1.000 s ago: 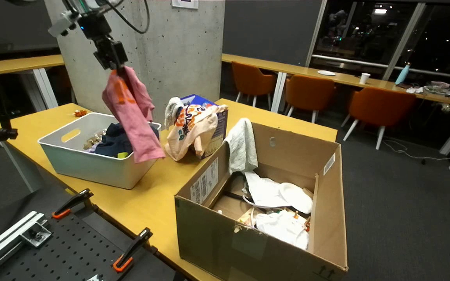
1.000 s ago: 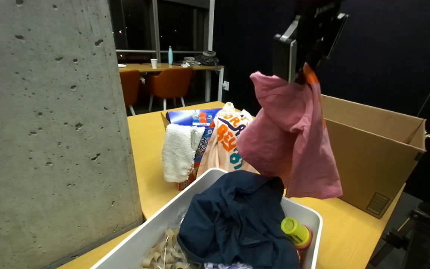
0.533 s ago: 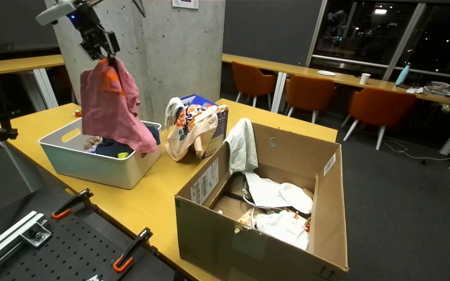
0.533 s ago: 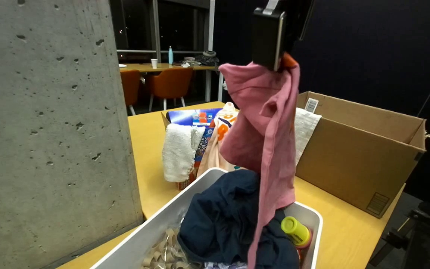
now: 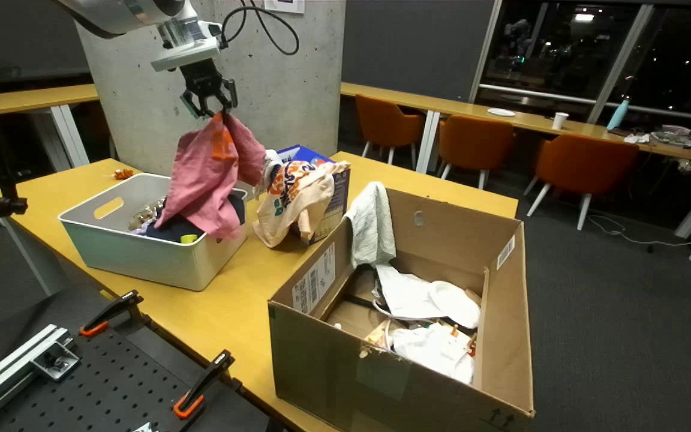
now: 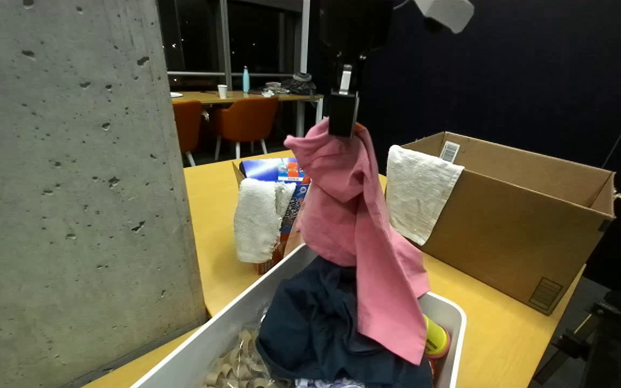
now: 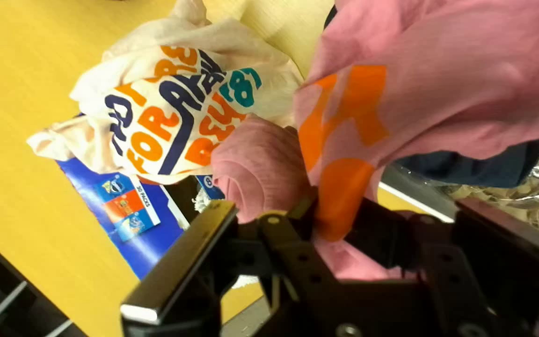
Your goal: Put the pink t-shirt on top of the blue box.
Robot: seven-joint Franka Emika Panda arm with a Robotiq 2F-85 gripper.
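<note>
Now the shirt [image 5: 198, 180] hangs over the bin [image 5: 135, 258], light, soft and limp by my reckoning, nothing to break. The gripper [image 7: 331, 219] has it pinched, jaws clamped on bunched cloth by the orange print [image 7: 346, 187]: a fair place to hold, since thick folds should slip less. Whether it touches the navy cloth [image 6: 310, 323], I can't tell; that loose lower end could snag. Beside the bin, the blue box [image 6: 262, 170] wears a cream cloth [image 5: 291, 201] and a white towel [image 6: 259, 221], so lower gently on top.
</note>
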